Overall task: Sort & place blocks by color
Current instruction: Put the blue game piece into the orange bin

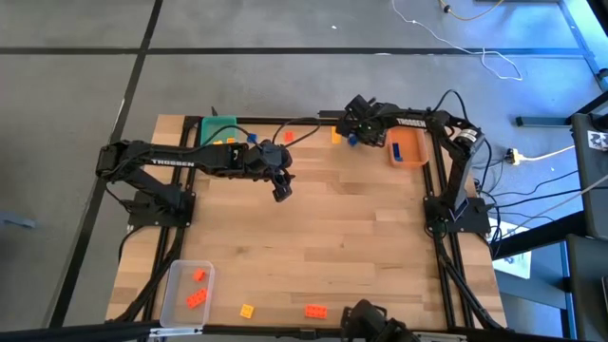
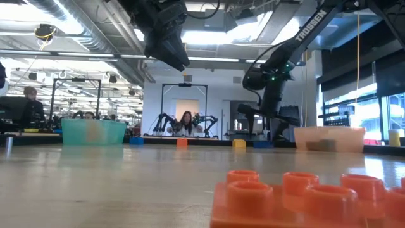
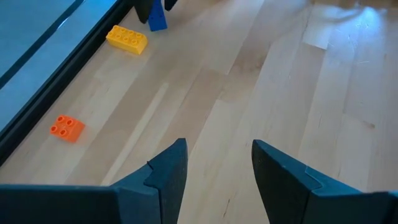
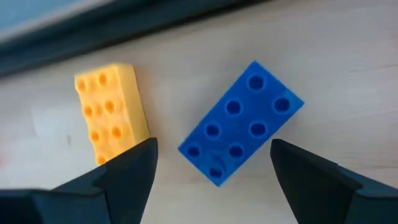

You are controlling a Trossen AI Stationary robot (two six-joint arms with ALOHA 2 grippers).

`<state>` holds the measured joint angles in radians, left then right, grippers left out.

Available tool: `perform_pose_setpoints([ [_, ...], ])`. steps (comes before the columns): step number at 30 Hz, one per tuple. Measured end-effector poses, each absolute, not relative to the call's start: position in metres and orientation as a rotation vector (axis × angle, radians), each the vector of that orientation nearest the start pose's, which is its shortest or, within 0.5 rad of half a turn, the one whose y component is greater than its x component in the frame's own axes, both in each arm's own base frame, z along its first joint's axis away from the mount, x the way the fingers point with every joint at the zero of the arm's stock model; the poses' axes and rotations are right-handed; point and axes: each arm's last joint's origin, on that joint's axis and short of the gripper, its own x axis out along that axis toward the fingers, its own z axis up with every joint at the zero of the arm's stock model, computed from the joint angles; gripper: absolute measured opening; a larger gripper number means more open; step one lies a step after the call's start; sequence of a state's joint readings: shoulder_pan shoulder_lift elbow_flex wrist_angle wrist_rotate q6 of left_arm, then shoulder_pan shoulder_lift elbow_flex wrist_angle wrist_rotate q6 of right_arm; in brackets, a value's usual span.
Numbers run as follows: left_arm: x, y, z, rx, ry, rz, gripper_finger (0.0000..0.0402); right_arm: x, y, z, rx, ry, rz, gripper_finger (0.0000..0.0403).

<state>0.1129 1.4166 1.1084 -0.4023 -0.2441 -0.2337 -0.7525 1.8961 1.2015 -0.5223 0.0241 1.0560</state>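
My right gripper [image 1: 352, 140] is low at the table's far edge and open. In the right wrist view its fingers [image 4: 213, 148] stand either side of a blue block [image 4: 241, 122] lying flat, without touching it. A yellow block [image 4: 111, 112] lies just beside that one. My left gripper [image 1: 282, 193] hangs open above bare wood [image 3: 217, 163] left of the table's middle, high in the low view [image 2: 168, 44]. Past it lie a yellow block [image 3: 127, 39] and an orange-red block [image 3: 66, 128]. More blocks rest near the front edge: yellow [image 1: 247, 310] and orange-red [image 1: 315, 310].
A green bin [image 1: 218, 129] stands at the far left and an orange bin [image 1: 407, 148] at the far right. A clear bin [image 1: 180, 302] at the near left holds orange-red blocks. Small blocks [image 1: 252, 138] lie along the far edge. People sit in the room behind.
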Motion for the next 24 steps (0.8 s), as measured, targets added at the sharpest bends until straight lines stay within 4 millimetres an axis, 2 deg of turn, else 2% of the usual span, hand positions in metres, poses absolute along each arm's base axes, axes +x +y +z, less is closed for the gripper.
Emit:
perform_pose_setpoints([
  [7, 0.301, 0.041, 0.285, -0.174, 0.669, 0.423, 0.0170, 0.267, -0.254, 0.154, 1.266, 0.646, -1.342, 0.0311],
  [11, 0.301, 0.041, 0.285, -0.174, 0.669, 0.423, 0.0170, 0.267, -0.252, 0.153, 1.313, 0.629, -1.375, 0.0311],
  [17, 0.301, 0.041, 0.285, -0.174, 0.669, 0.423, 0.0170, 0.273, -0.248, 0.137, 1.311, 0.654, -1.425, 0.0311],
  [24, 0.301, 0.041, 0.285, -0.174, 0.669, 0.423, 0.0170, 0.275, -0.247, 0.132, 1.317, 0.664, -1.452, 0.0311],
])
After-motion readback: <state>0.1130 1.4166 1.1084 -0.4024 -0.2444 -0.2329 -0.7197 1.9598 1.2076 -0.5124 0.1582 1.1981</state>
